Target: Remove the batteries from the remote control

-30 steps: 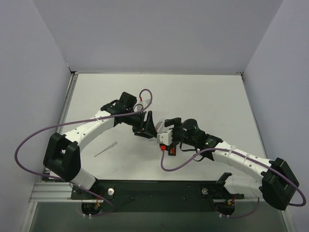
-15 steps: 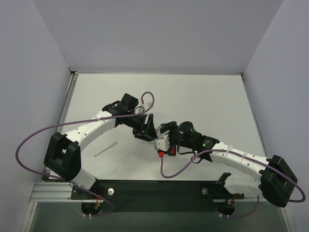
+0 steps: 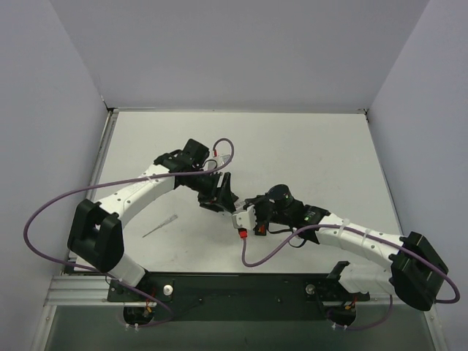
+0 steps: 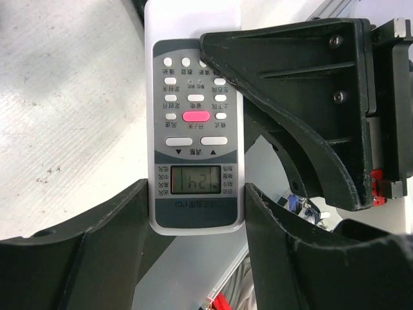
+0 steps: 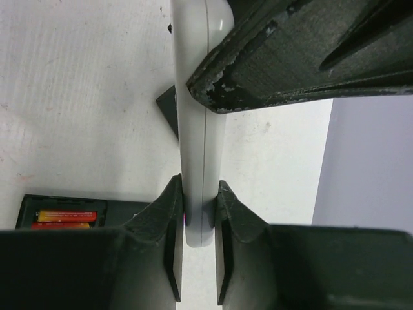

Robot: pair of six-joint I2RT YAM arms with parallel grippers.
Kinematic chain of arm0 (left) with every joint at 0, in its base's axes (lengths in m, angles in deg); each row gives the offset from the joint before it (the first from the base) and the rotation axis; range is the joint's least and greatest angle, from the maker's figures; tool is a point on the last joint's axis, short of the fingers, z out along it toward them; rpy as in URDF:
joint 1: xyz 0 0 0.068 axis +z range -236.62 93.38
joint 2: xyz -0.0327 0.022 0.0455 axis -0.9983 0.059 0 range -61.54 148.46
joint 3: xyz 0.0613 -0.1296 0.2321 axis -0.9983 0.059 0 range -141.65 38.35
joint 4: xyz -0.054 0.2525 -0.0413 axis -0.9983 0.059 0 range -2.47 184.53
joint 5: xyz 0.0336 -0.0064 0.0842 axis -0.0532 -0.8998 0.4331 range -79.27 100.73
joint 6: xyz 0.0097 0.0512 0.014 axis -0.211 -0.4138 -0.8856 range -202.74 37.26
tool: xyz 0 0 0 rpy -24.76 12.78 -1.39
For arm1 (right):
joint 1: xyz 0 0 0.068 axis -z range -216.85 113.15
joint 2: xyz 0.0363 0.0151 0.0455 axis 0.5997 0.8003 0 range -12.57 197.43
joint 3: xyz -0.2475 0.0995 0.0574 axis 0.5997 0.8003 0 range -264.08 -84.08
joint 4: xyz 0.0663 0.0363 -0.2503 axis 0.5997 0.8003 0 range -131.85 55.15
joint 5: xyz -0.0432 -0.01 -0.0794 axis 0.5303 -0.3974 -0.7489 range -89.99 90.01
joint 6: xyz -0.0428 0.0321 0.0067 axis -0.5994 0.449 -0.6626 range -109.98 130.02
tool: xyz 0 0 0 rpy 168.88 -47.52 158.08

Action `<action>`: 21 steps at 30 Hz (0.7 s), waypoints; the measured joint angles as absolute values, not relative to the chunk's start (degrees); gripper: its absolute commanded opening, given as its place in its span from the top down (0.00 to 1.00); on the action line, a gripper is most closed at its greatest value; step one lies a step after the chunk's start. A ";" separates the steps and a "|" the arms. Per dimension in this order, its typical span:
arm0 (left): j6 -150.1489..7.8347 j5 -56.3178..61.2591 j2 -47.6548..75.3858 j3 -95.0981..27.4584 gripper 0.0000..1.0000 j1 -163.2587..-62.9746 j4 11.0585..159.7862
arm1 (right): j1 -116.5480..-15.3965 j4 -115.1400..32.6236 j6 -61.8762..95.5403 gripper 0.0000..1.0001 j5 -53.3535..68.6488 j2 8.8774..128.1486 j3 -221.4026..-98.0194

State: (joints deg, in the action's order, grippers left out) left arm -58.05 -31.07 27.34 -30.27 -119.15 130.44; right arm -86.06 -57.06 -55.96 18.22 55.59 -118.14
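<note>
Batteries: two red cells (image 5: 59, 216) sit side by side in the open recess of the black box (image 5: 26, 210).
Black box: lies flat on the table (image 5: 84, 97), recess up, low left in the right wrist view, just beside the right gripper. Nothing touches it.
Cover: the small black piece (image 5: 169, 111) behind the white remote is the left gripper's far finger. Not the battery door, so nothing shows the opening step done.
Right gripper (image 5: 198, 194): clamped across the thin edge of the white remote (image 4: 195, 97), a finger flat on each face.
Left gripper (image 4: 197, 190): closed on the same white remote at its display end, with its fingers against both long edges.
Progress: early. Nothing shows the remote open, and the unloading itself has not begun.
Left to do: free a gripper from the white remote, then open the remote and lift out its cells.
Snag: both grippers are busy with the remote.
</note>
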 measured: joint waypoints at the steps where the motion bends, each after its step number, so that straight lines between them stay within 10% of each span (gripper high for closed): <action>1: -58.31 -30.85 27.41 -30.71 0.87 -119.15 130.97 | -86.03 -56.95 -55.41 1.00 18.36 55.57 -118.21; 4: -59.16 -30.50 27.97 -32.59 0.57 -119.11 132.93 | -86.01 -56.49 -53.66 1.00 18.44 55.44 -118.77; 10: -60.50 -31.44 28.13 -36.11 0.36 -116.92 135.27 | -85.88 -56.16 -46.80 1.00 18.73 52.97 -118.91; 21: -57.13 -34.98 16.13 -36.26 0.28 -104.18 122.44 | -87.32 -56.99 -22.49 1.00 25.42 46.22 -118.45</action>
State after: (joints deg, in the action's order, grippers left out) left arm -57.13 -34.98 16.13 -36.26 -104.18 122.44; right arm -87.32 -56.99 -22.49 25.42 46.22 -118.45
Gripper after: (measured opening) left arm 0.717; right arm 0.171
